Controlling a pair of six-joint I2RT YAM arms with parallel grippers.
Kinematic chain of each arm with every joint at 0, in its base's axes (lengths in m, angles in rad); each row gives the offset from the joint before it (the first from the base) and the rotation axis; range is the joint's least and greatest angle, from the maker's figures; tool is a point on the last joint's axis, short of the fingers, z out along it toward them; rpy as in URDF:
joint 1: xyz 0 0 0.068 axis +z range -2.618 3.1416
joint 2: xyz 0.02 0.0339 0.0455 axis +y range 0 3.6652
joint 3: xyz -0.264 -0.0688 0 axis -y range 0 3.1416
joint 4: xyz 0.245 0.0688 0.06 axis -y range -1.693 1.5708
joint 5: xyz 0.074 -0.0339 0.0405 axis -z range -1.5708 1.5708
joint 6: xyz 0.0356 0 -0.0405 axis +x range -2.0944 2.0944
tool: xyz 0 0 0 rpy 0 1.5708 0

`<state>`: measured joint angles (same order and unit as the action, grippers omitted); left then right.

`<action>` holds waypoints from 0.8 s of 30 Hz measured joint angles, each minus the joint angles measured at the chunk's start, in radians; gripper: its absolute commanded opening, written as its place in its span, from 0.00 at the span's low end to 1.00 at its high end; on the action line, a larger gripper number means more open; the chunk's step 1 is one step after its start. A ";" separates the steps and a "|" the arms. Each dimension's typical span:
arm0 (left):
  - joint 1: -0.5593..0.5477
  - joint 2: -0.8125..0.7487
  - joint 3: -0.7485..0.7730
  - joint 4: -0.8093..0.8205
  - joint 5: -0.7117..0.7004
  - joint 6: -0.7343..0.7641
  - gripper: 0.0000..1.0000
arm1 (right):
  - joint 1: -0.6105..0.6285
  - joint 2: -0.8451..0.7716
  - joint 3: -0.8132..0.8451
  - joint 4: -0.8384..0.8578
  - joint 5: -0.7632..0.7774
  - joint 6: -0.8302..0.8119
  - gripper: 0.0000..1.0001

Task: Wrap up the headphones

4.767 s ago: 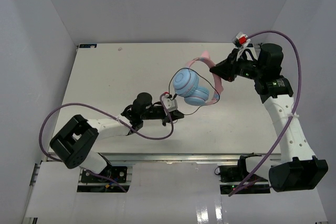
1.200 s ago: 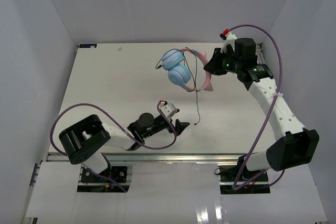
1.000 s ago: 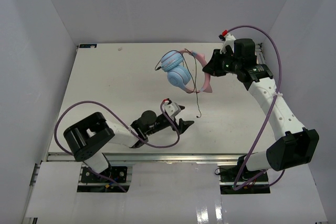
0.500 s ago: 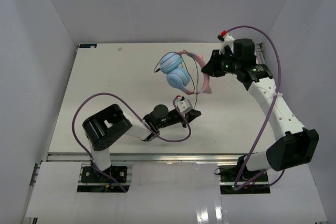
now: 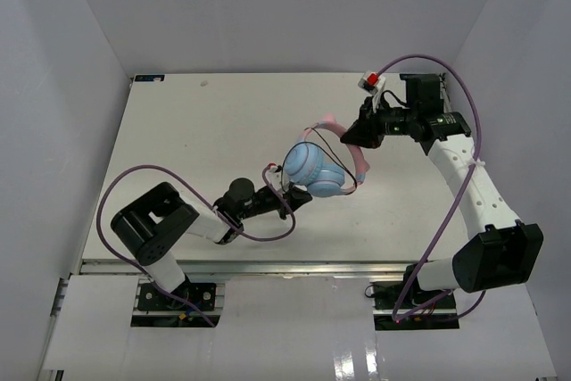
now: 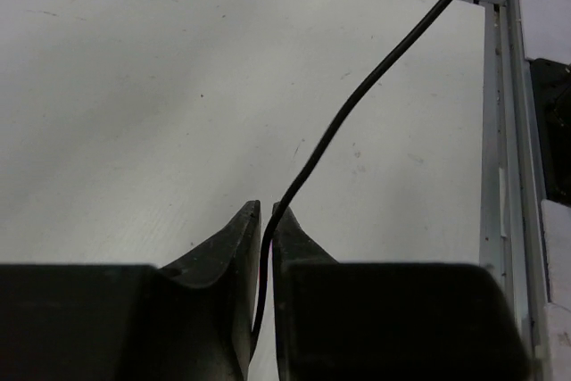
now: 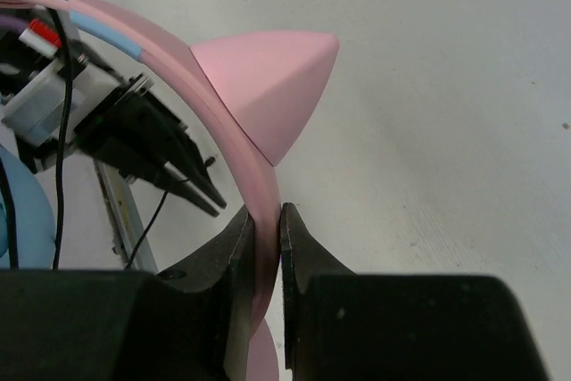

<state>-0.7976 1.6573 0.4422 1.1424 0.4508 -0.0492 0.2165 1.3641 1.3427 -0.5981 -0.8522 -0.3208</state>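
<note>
My right claw [image 7: 265,211] is clamped on the pink cat-eared plastic headband [image 7: 259,78] of the over-ear headphones with round light-blue earcups [image 5: 312,167], which sit over the middle of the white worktop [image 5: 196,131]. My left claw [image 6: 266,211], beside the earcups, is slightly open, with their thin black cord [image 6: 375,78] loose between its fingers.

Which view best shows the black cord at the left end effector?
Left wrist: the cord runs loose between the slightly parted fingers of the left end effector. Top view shows only thin loops near the earcups; right wrist, a short stretch at its left edge.
</note>
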 measured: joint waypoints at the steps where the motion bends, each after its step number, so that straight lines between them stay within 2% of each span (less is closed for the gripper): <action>1: 0.024 -0.002 0.000 -0.016 0.024 0.000 0.27 | 0.007 0.006 0.001 -0.029 -0.024 -0.050 0.08; 6: 0.123 -0.002 0.019 -0.123 0.153 0.008 0.25 | 0.079 0.024 -0.020 -0.126 -0.049 -0.270 0.08; 12: 0.205 0.021 0.076 -0.219 0.281 0.017 0.08 | 0.107 0.022 -0.128 -0.133 0.009 -0.421 0.08; 20: 0.256 0.118 0.208 -0.419 0.388 0.077 0.04 | 0.115 0.050 -0.319 0.062 0.249 -0.460 0.08; 24: 0.271 0.178 0.288 -0.535 0.373 0.103 0.00 | 0.141 0.138 -0.343 0.193 0.401 -0.435 0.08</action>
<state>-0.5263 1.8348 0.7298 0.6078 0.8235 0.0537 0.3573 1.5019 1.0000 -0.4051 -0.4508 -0.7559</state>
